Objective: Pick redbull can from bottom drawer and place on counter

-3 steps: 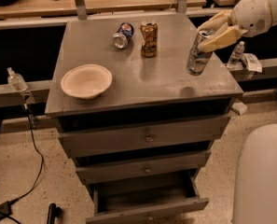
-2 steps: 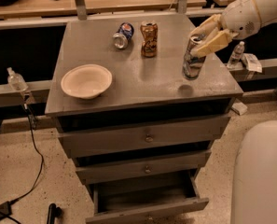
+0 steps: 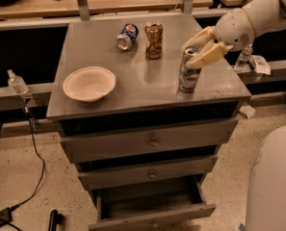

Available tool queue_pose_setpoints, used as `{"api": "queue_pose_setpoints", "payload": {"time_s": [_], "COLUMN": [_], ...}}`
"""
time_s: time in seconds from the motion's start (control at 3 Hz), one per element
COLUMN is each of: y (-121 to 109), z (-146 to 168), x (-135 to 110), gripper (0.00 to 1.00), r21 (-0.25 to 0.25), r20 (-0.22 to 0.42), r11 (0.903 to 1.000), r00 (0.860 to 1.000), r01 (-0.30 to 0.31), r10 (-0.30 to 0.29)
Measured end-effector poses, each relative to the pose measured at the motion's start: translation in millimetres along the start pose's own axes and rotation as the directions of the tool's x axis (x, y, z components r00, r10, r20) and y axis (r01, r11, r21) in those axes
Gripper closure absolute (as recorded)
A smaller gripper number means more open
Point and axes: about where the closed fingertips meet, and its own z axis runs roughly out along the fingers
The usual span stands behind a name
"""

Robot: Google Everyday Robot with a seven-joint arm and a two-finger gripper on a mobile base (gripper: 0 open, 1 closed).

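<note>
Nearest, the bottom drawer stood pulled open, and nothing could be made out inside it. Above, on the counter, a pale bowl sat near the front left corner. The redbull can stood upright near the front right corner, and the gripper reached in from the right, its two fingers opening around the can's top. Toward the far edge stood a brown-gold can, with a blue can on its side just left of it.

White arm reaches in from upper right, pincer pointing down-left.
</note>
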Motion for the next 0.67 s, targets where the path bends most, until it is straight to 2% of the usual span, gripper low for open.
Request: {"api": "queue_pose_setpoints", "payload": {"time_s": [0.33,0.67], "y": [11.2,4.5], "z": [12.1,16.6], "x": [2.4,2.5], "gripper": [0.02,0.0], "r21": [-0.033,-0.016], "r20": [0.009,0.014], "r11": [0.9994,0.9998], "r00": [1.0,1.0], "r01": [-0.011,-0.014], "r10": [0.011,0.014]}}
